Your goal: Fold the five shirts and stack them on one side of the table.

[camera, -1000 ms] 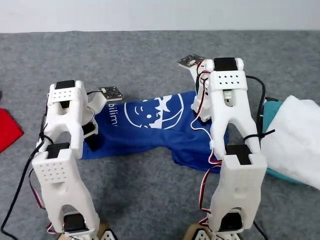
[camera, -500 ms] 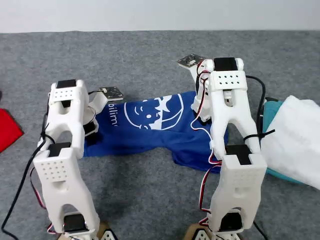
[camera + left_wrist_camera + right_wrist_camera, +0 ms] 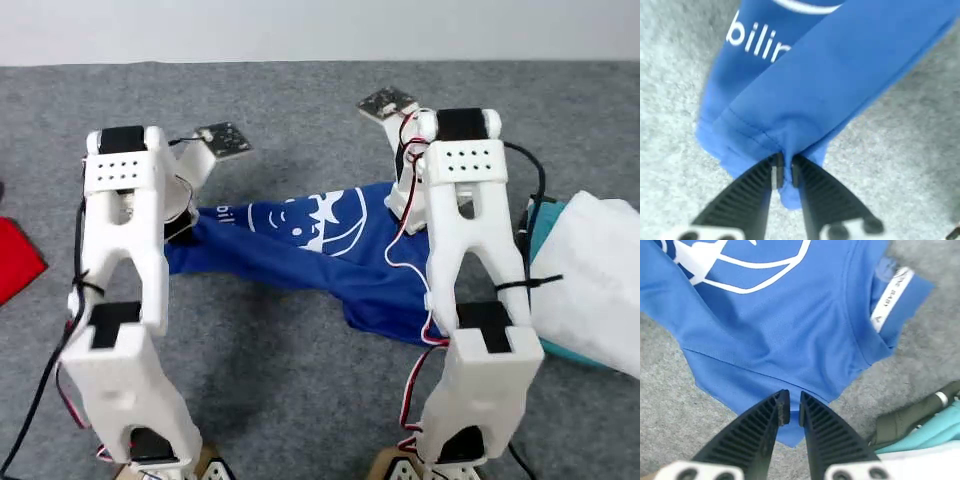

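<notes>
The left gripper (image 3: 785, 172) is pressed together on the blue cloth shirt (image 3: 840, 75). Its two black ribbed jaws pinch a bunched fold of the hem, and the cloth gathers to a point right at the tips. The right gripper (image 3: 791, 410) is nearly pressed together too, with only a thin slit between its jaws. It pinches the lower edge of the shirt (image 3: 765, 325), and a small tongue of blue cloth hangs past the tips.

In the high view the shirt (image 3: 300, 255) is stretched between the two white arms. Its left end is drawn narrow up to the left arm's gripper, and its right end is wider and rumpled on the bench beside the right arm.

The bench (image 3: 300, 110) is covered with a grey, felt-like mat. A pale wall (image 3: 300, 30) runs along behind it. A piece of red cloth (image 3: 15, 260) lies at the left edge. At the right edge a folded white cloth (image 3: 590, 280) rests on a teal cloth (image 3: 545, 225), well apart from the red one.

The shirt's front bears a round white line drawing and a row of white letters. A small white label (image 3: 892, 292) sits inside the neck opening.
</notes>
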Available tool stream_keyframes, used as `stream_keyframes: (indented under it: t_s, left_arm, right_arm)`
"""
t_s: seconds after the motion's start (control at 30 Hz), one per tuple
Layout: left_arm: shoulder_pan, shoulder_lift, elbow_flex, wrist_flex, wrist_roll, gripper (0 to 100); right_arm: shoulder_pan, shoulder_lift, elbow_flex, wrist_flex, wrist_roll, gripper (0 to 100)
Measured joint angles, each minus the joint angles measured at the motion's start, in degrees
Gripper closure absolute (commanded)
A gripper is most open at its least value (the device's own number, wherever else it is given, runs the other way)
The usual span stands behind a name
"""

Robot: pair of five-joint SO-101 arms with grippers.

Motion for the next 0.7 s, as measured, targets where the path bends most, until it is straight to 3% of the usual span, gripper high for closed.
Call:
stream_keyframes:
  t_s: [0.23, 0.53, 0.7]
  left_arm:
    - [2.2, -1.9, 5.8, 0.0, 0.4, 100]
    - [-0.2, 11.2, 5.8, -1.5, 0.4, 99]
    - [-0.3, 13.0, 3.8, -1.2, 0.4, 92]
  right_arm:
    - [0.0, -2.2, 5.7, 0.0, 0.0, 95.2]
    - [0.0, -2.2, 6.3, 0.1, 0.0, 95.2]
    - [0.0, -2.2, 6.3, 0.1, 0.0, 95.2]
